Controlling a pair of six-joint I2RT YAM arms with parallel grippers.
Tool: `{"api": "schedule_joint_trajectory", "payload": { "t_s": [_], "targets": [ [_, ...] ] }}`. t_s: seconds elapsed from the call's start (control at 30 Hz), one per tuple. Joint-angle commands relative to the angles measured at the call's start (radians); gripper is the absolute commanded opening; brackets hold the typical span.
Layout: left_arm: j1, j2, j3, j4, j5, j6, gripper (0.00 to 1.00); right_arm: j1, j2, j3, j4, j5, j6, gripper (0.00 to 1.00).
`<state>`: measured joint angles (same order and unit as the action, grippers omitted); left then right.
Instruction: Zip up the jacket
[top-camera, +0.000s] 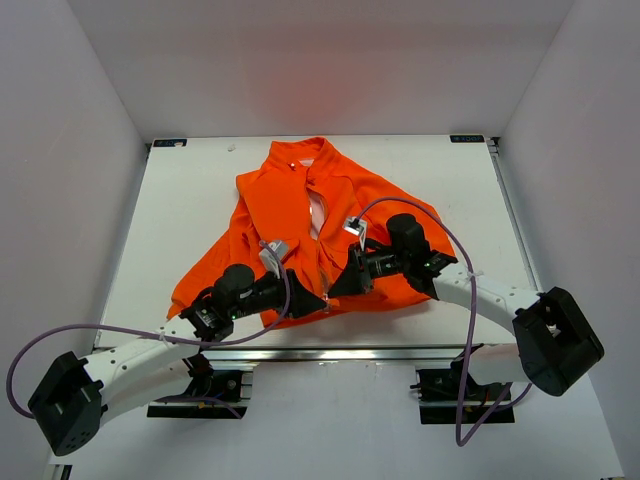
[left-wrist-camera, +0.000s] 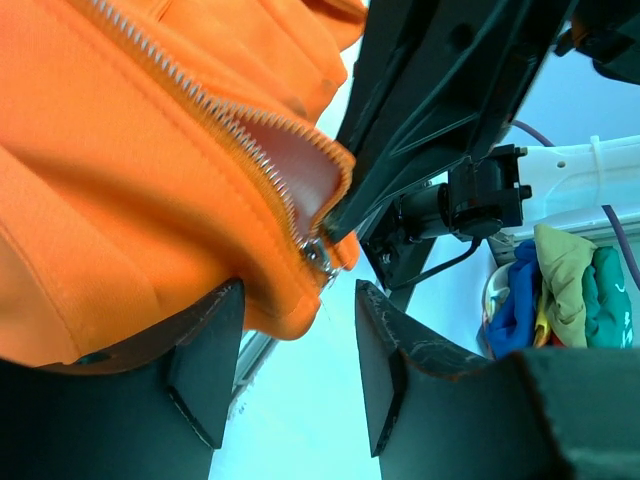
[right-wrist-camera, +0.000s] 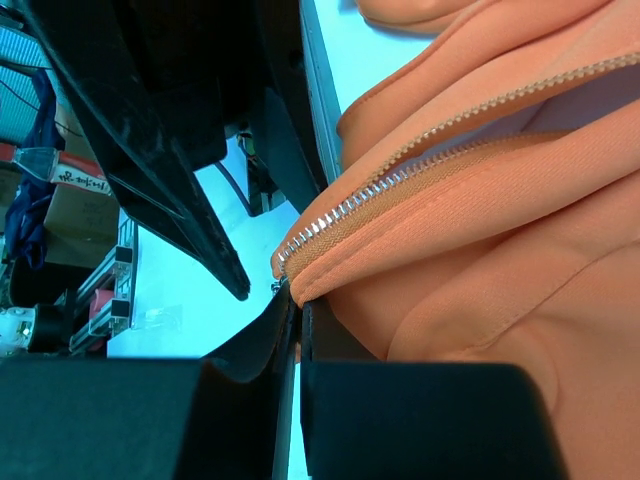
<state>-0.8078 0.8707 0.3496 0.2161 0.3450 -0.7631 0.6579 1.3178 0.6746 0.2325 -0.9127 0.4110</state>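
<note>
The orange jacket (top-camera: 300, 215) lies spread on the white table (top-camera: 190, 210), collar at the far side, its centre zipper partly apart and showing pale lining. Both grippers meet at the bottom hem by the zipper's lower end. My left gripper (top-camera: 308, 303) is open; in the left wrist view the jacket (left-wrist-camera: 130, 170) hem rests against one finger (left-wrist-camera: 205, 360), and the metal zipper slider (left-wrist-camera: 318, 256) hangs just above the gap. My right gripper (right-wrist-camera: 298, 322) is shut on the jacket (right-wrist-camera: 480, 230) hem right under the zipper teeth (right-wrist-camera: 340, 212).
The two grippers nearly touch: the right arm's black fingers (left-wrist-camera: 420, 120) fill the left wrist view, and a left finger (right-wrist-camera: 190, 220) shows in the right wrist view. A heap of coloured cloths (left-wrist-camera: 555, 290) lies off the table. White walls enclose the table.
</note>
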Motion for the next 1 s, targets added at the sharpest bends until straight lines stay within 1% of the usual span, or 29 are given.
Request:
{"api": "schedule_joint_trajectory", "payload": {
  "t_s": [0.0, 0.17, 0.3, 0.43, 0.5, 0.57, 0.6, 0.7, 0.73, 0.83, 0.97],
  "targets": [
    [-0.007, -0.016, -0.004, -0.035, -0.003, -0.024, 0.58, 0.011, -0.003, 0.006, 0.076, -0.038, 0.018, 0.0],
    [-0.005, -0.041, -0.038, -0.043, -0.014, -0.059, 0.59, 0.011, -0.011, 0.002, 0.077, -0.045, 0.018, 0.0],
    [-0.005, -0.061, -0.069, 0.043, -0.014, -0.094, 0.59, 0.019, -0.006, 0.003, 0.07, -0.051, 0.005, 0.0],
    [-0.005, -0.035, -0.066, 0.097, 0.011, -0.097, 0.59, 0.026, 0.008, 0.017, 0.048, -0.038, -0.017, 0.0],
    [-0.005, -0.022, -0.063, 0.117, 0.031, -0.1, 0.57, 0.029, 0.012, 0.023, 0.039, -0.031, -0.021, 0.0],
    [-0.005, -0.015, -0.063, 0.132, 0.04, -0.104, 0.53, 0.029, 0.012, 0.029, 0.037, -0.025, -0.024, 0.0],
    [-0.005, -0.015, -0.066, 0.138, 0.043, -0.105, 0.49, 0.031, 0.012, 0.029, 0.037, -0.022, -0.023, 0.0],
    [-0.005, -0.015, -0.073, 0.161, 0.048, -0.113, 0.43, 0.032, 0.014, 0.029, 0.037, -0.012, -0.021, 0.0],
    [-0.004, -0.015, -0.075, 0.164, 0.048, -0.113, 0.38, 0.032, 0.015, 0.031, 0.037, -0.012, -0.02, 0.0],
    [-0.005, -0.013, -0.078, 0.17, 0.049, -0.116, 0.28, 0.032, 0.012, 0.031, 0.037, -0.006, -0.018, 0.0],
    [-0.005, -0.013, -0.083, 0.18, 0.045, -0.127, 0.24, 0.032, 0.012, 0.031, 0.031, -0.005, -0.021, 0.0]
  ]
}}
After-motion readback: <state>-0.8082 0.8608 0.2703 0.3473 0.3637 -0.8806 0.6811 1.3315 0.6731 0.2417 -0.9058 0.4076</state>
